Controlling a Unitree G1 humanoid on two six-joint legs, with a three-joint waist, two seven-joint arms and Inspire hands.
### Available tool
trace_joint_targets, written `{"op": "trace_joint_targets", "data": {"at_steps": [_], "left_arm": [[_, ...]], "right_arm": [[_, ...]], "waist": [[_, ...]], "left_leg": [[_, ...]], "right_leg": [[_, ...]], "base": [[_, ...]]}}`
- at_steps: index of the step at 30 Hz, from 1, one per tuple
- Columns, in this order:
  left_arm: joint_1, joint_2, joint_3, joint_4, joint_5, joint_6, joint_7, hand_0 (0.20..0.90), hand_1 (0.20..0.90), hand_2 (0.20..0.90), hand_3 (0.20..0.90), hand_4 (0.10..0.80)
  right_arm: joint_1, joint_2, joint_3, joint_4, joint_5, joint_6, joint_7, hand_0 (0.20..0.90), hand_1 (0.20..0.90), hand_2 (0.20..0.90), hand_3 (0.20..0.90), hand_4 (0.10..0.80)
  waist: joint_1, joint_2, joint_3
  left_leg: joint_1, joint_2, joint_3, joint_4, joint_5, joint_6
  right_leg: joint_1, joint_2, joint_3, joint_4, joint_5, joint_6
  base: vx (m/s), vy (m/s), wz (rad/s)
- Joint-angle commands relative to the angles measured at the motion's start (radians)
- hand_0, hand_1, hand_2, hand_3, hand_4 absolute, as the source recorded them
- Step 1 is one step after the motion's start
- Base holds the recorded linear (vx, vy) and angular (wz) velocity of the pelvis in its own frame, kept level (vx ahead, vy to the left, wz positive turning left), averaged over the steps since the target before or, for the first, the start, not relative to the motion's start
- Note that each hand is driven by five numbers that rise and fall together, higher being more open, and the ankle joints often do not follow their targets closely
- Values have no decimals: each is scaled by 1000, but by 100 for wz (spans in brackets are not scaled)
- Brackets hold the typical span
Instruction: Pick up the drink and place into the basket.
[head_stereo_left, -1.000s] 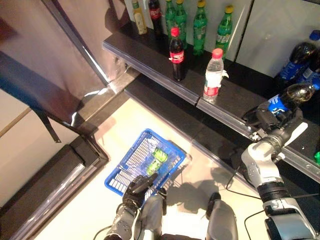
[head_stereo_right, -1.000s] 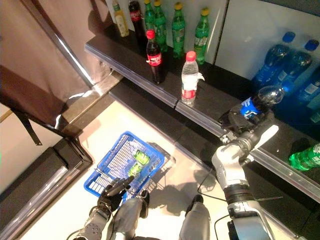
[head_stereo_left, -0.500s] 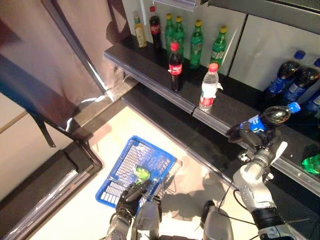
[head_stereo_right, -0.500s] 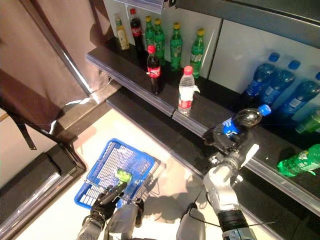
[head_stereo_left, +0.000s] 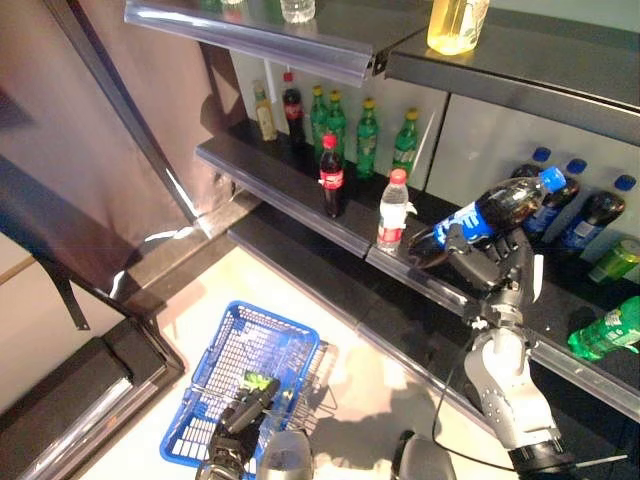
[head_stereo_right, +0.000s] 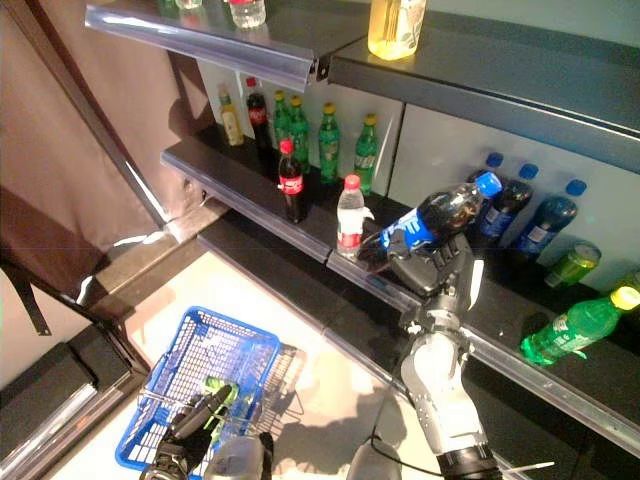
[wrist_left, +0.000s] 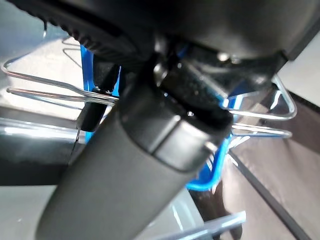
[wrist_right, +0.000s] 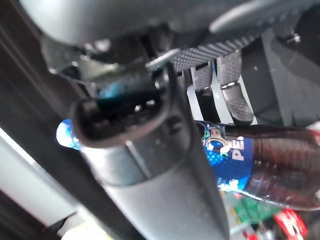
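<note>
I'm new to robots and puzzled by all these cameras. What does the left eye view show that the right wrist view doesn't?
The left eye view shows the blue basket on the floor, the left hand at its handle and the shelves of bottles. Only the right wrist view shows the fingers from close up, curled over the label. Both show the right hand holding the dark cola bottle.

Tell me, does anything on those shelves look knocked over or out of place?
No. On the lower shelf, a green bottle and a green can stand upright at the right end, as do the other bottles. The cola bottle is tilted only because the right hand holds it.
</note>
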Motion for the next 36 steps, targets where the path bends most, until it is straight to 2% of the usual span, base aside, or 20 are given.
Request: {"op": "trace_joint_targets", "data": {"at_steps": [1, 4, 5, 7, 12, 17, 18, 19, 28, 36], "left_arm": [[67, 103, -67, -223, 0, -121, -173, 300, 300, 300, 200, 100], [60, 111, -75, -272, -10, -129, -184, 300, 300, 300, 200, 100], [46, 121, -88, -354, -24, -140, -189, 300, 300, 300, 200, 100], [42, 125, -91, -378, -27, -145, -195, 300, 300, 300, 200, 100], [10, 155, -120, -585, -29, -156, -156, 300, 300, 300, 200, 100], [6, 159, -122, -614, -27, -152, -147, 300, 300, 300, 200, 100], [0, 164, -123, -636, -30, -149, -145, 300, 300, 300, 200, 100], [-21, 178, -137, -725, -36, -141, -126, 300, 300, 300, 200, 100], [-43, 228, -180, -914, -77, -114, -106, 300, 300, 300, 200, 100], [-93, 266, -211, -1006, -92, -115, -115, 300, 300, 300, 200, 100]], "right_arm": [[-99, -43, -21, -215, -34, -200, 108, 300, 300, 300, 200, 100], [-92, -44, -8, -239, -9, -195, 141, 300, 300, 300, 200, 100], [-87, -44, 21, -268, 6, -187, 183, 300, 300, 300, 200, 100], [-86, -44, 30, -275, 16, -185, 200, 300, 300, 300, 200, 100], [-72, -48, 109, -336, 65, -171, 276, 300, 300, 300, 200, 100], [-72, -50, 120, -343, 63, -170, 279, 300, 300, 300, 200, 100], [-72, -52, 132, -348, 65, -168, 287, 300, 300, 300, 200, 100], [-86, -52, 186, -357, 47, -159, 293, 300, 300, 300, 200, 100], [-135, -58, 300, -317, 5, -129, 216, 300, 300, 300, 200, 100], [-191, -64, 363, -223, -20, -118, 148, 300, 300, 300, 200, 100]], "waist": [[5, -25, -119], [2, -24, -121], [1, -22, -118], [0, -21, -117], [6, -15, -108], [8, -15, -106], [10, -13, -103], [19, -8, -89], [57, -3, -71], [85, -1, -56]], "left_leg": [[-80, -17, 15, 114, 123, 8], [-78, -18, 15, 112, 128, 8], [-82, -18, 15, 115, 134, 8], [-82, -18, 14, 115, 135, 8], [-96, -22, 6, 115, 151, 6], [-100, -23, 4, 117, 153, 6], [-104, -24, 2, 117, 156, 6], [-115, -28, -11, 115, 165, 5], [-148, -48, -48, 100, 166, 6], [-174, -60, -76, 102, 170, 3]], "right_leg": [[144, 38, -34, -123, 26, 9], [142, 40, -31, -122, 23, 5], [137, 40, -28, -118, 19, -1], [136, 39, -28, -117, 18, -2], [132, 34, -32, -117, 12, -10], [131, 33, -33, -117, 11, -10], [129, 32, -33, -116, 11, -11], [120, 28, -42, -112, 10, -13], [106, 18, -65, -120, 11, -7], [102, 11, -91, -125, 15, -5]], "base": [[-47, 28, 0], [-58, 33, 0], [-100, 57, -2], [-64, 39, -6], [-68, 39, -1], [-13, 7, 2], [-104, 60, 12], [-104, 60, 12], [-69, 27, 15], [-32, 2, 14]]}}
